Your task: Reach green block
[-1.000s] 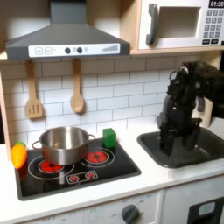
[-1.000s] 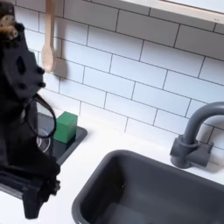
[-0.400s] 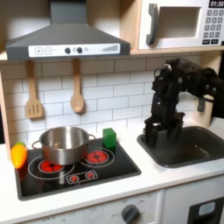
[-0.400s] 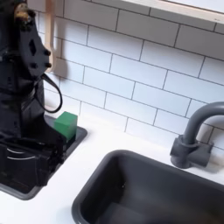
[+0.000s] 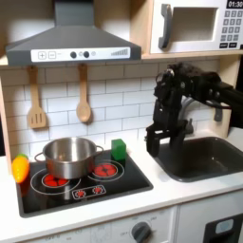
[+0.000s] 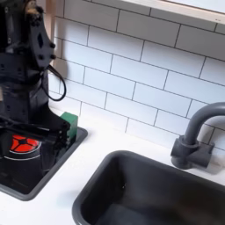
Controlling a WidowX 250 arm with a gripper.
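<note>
**Arm between sink and stove; green block unheld**

The green block [image 5: 119,149] sits on the back right corner of the black stove top [image 5: 81,180], just right of the steel pot [image 5: 67,156] in the first exterior view. In the second exterior view the green block [image 6: 68,125] is partly hidden behind the arm.

The gripper [image 5: 161,142] points downward over the table edge between stove and sink [image 5: 204,159], near the block but apart from it, to the first exterior view's right. Its fingers appear spread with nothing between them; the blur limits certainty.

An orange-yellow toy vegetable [image 5: 20,168] lies at the stove's left edge. A grey faucet [image 6: 195,141] stands behind the sink.
</note>
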